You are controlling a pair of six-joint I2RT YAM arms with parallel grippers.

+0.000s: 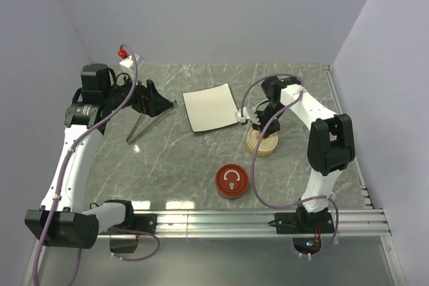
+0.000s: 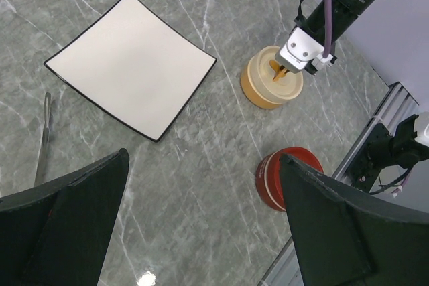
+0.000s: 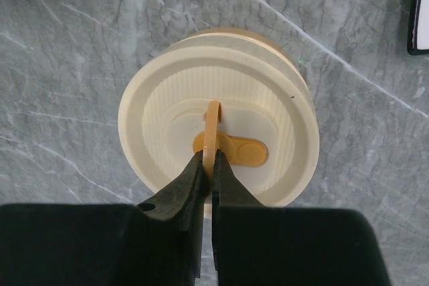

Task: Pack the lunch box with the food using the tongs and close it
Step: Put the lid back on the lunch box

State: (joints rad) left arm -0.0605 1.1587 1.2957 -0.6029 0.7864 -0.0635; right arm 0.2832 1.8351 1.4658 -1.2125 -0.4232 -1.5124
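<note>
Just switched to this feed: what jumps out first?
The right tool is pinched shut on the orange loop handle of the cream lid, right of the white plate. The tongs lie on the table by the open left tool, far left.

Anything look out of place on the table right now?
The white plate is bare and no food shows in any view, perhaps already under the cream lid, whose ring pull the right end effector pinches. The tongs lie unheld beside the open left end effector.
</note>
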